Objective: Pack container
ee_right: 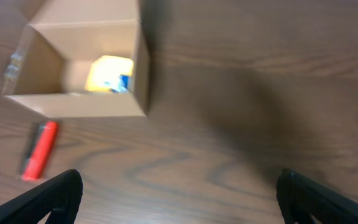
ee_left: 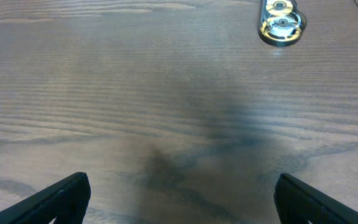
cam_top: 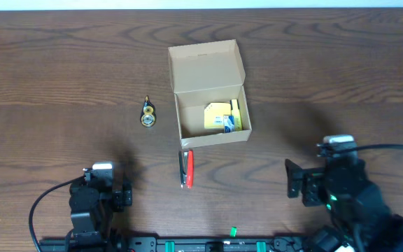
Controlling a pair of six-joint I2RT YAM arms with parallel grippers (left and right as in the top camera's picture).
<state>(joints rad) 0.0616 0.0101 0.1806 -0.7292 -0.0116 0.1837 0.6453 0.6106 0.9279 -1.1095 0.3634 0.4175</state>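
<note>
On the tabletop [cam_top: 61, 70], centrally, sits the tan cardboard box [cam_top: 208, 94], a yellow paper pad [cam_top: 219, 115] in its right half. A small gold round roll [cam_top: 147, 114] lies left of it, a red plastic marker [cam_top: 187, 169] before it.

Unclear to me
Blur on my right wrist view left the yellow contents [ee_right: 109, 73] of the container [ee_right: 79, 104] unreadable; the left view's top edge clipped the small brass object [ee_left: 281, 23].

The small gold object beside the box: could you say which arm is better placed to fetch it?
Probably left: the gold object lies ahead of the open left gripper, across the box from the right gripper.
</note>
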